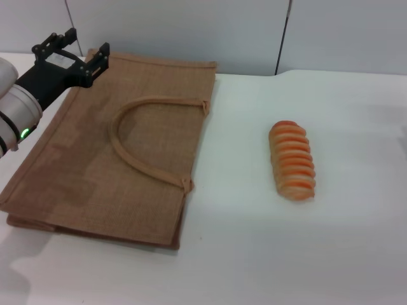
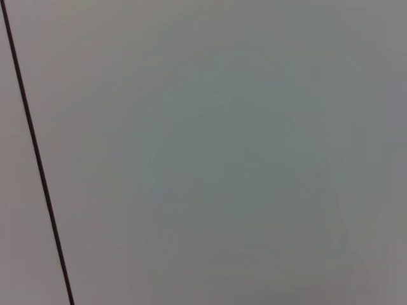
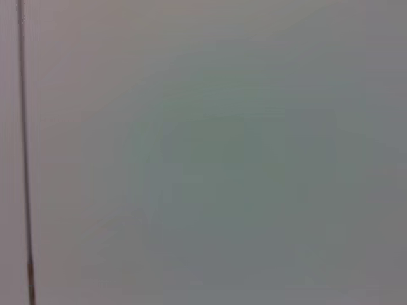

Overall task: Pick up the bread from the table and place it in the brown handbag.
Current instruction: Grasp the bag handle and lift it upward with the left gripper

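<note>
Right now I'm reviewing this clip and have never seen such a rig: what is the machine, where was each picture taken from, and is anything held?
It is a two-armed robot. The head view looks down at a white table. A brown handbag lies flat on it, and the bread lies apart to its right. The left hand hovers open over the bag's far left corner, holding nothing. The right hand is out of view. Both wrist views show only a plain grey wall with a dark seam.
</note>
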You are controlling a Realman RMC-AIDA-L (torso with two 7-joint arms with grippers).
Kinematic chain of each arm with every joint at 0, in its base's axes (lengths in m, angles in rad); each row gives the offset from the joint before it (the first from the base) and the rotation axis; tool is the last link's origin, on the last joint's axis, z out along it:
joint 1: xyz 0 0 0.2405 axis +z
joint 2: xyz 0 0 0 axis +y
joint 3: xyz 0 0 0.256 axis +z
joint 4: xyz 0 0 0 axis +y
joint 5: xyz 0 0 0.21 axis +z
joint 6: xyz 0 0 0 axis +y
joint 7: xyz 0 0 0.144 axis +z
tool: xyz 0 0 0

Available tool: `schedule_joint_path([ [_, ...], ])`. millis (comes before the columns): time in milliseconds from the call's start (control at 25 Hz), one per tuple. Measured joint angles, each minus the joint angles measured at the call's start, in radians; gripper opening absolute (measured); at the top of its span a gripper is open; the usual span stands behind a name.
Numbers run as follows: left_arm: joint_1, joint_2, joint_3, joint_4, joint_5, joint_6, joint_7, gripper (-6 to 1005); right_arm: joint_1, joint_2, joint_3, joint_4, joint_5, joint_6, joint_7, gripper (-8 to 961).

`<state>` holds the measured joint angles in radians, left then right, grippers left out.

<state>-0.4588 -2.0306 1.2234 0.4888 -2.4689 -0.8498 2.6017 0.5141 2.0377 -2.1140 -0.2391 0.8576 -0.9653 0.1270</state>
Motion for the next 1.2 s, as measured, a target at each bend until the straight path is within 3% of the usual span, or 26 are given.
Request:
schedule_joint_path([
  [720,-0.006,0.001,-0.001,-0.008,-0.001,0.006,-0.006,707,0.009,-0.005,0.002,0.012,0.0,0.042,0.02,816],
  [920,-0.009,0.007,0.009,0.0,0.018,0.01,-0.107,708,0.015,-0.006,0.002,0.014,0.0,0.088,0.016,816],
  [1040,-0.013,0.012,0.014,0.036,0.116,0.038,-0.235,708,0.019,-0.008,0.002,0.015,0.0,0.105,0.014,817],
  [1200,-0.006,0.011,0.014,0.172,0.402,0.122,-0.511,708,0.023,-0.008,0.002,0.015,0.0,0.113,0.013,817],
])
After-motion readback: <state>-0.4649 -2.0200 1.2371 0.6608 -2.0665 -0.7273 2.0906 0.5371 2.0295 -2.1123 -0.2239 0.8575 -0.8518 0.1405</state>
